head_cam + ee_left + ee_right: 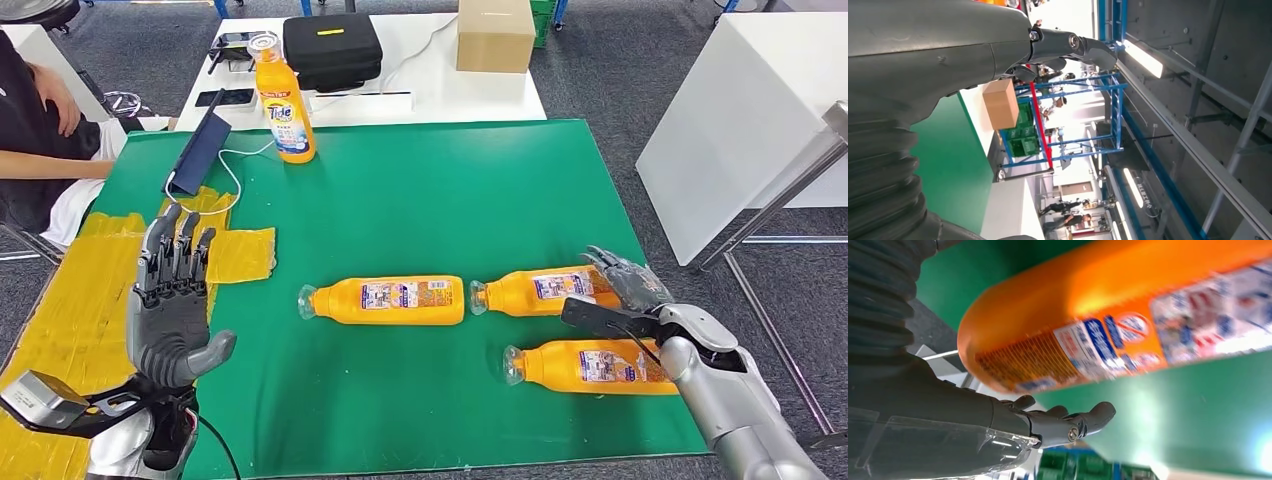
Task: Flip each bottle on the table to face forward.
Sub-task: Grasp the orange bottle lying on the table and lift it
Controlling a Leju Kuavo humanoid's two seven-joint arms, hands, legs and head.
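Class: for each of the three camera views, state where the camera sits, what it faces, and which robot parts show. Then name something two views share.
Head view: high on the body, looking down at the green table; left hand and right hand show.
Left wrist view: behind the left hand, facing the cardboard box.
Right wrist view: behind the right hand, facing an orange bottle.
Shared: the box.

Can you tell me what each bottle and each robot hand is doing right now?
Standing bottle: upright, front label showing.
Left lying bottle: on its side.
Middle lying bottle: on its side, right hand at its base.
Near lying bottle: on its side.
Left hand: open, raised.
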